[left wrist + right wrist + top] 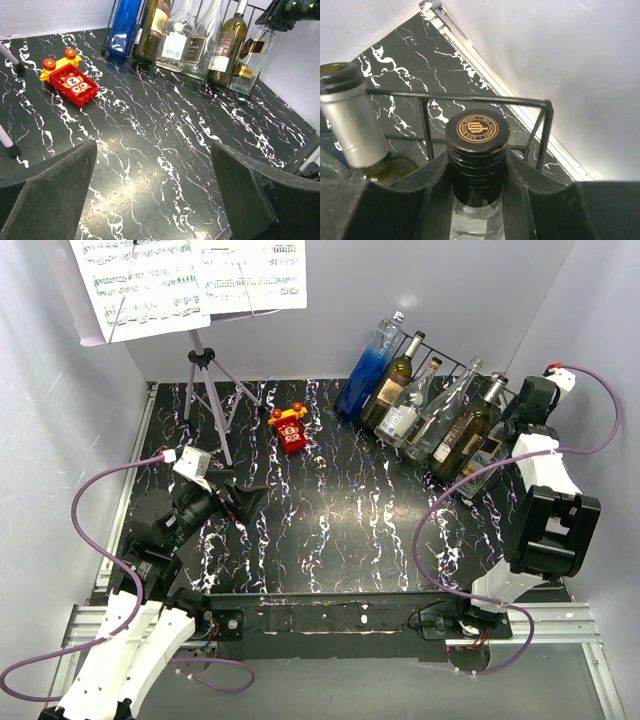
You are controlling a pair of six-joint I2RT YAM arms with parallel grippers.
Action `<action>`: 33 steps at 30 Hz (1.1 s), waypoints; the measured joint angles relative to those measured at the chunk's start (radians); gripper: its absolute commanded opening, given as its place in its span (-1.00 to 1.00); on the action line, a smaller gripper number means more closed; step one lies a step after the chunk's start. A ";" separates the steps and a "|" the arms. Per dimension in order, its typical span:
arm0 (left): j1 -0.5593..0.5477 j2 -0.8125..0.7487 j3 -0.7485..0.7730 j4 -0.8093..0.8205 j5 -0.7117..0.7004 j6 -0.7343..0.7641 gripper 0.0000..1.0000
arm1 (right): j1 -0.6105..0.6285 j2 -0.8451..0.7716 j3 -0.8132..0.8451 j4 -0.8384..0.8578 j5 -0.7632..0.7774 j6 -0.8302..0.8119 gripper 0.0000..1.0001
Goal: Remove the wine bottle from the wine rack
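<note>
r claw (pixel 477 172) pinching wine bottle (pixel 477 131) cap, wine rack (pixel 470 98) behind

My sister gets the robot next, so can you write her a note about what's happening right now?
Left gripper: open, empty, hovering over the table.
Right gripper: shut on the clear bottle, just under its black cap.
Where: that bottle stands in the end slot of the wine rack, beside a silver-capped bottle.
Done: bottle gripped.
Left: lift it out of the rack; it is not out yet.
</note>
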State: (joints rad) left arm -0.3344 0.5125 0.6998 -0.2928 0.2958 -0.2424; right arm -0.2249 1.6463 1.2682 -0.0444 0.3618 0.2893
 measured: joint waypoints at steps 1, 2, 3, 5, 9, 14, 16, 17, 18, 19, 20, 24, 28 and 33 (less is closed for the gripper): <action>0.000 -0.001 0.000 0.000 0.000 0.000 0.96 | 0.003 -0.022 -0.020 0.012 0.001 -0.001 -0.97; 0.000 -0.002 0.000 0.000 0.000 0.000 0.96 | 0.006 -0.047 -0.043 0.027 0.003 -0.003 -0.97; 0.000 -0.003 0.000 0.000 0.000 0.000 0.96 | 0.011 -0.073 -0.071 0.046 0.007 -0.005 -0.97; 0.000 -0.005 0.000 0.000 0.000 0.000 0.96 | 0.026 -0.126 -0.119 0.079 0.024 -0.008 -0.97; 0.000 -0.005 0.000 0.000 0.000 0.000 0.96 | 0.053 -0.171 -0.159 0.110 0.059 -0.031 -0.97; 0.000 -0.004 0.000 0.000 0.000 0.000 0.96 | 0.086 -0.185 -0.173 0.137 0.089 -0.071 -0.97; 0.000 -0.004 0.000 0.000 0.000 0.000 0.96 | 0.102 -0.195 -0.175 0.137 0.103 -0.097 -0.97; 0.000 -0.004 0.000 0.000 0.000 0.000 0.96 | 0.110 -0.201 -0.177 0.137 0.113 -0.111 -0.97; 0.000 -0.004 0.000 0.000 0.000 0.000 0.96 | 0.117 -0.206 -0.178 0.137 0.121 -0.120 -0.97; 0.000 -0.004 0.000 0.000 0.000 0.000 0.96 | 0.125 -0.212 -0.179 0.137 0.132 -0.133 -0.97; 0.000 -0.004 0.000 0.000 0.000 0.000 0.96 | 0.133 -0.218 -0.179 0.137 0.146 -0.148 -0.97; 0.000 -0.004 0.000 0.000 0.000 0.000 0.96 | 0.155 -0.255 -0.190 0.138 0.181 -0.189 -0.97; 0.000 -0.004 0.000 0.000 0.000 0.000 0.96 | 0.176 -0.298 -0.211 0.153 0.199 -0.207 -0.97; 0.000 -0.006 0.000 0.000 -0.004 0.004 0.96 | 0.216 -0.343 -0.231 0.142 0.225 -0.224 -0.97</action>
State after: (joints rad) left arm -0.3344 0.5064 0.6998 -0.2932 0.2916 -0.2382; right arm -0.0093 1.3037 1.0374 0.0975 0.5869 0.0650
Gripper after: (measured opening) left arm 0.981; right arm 0.416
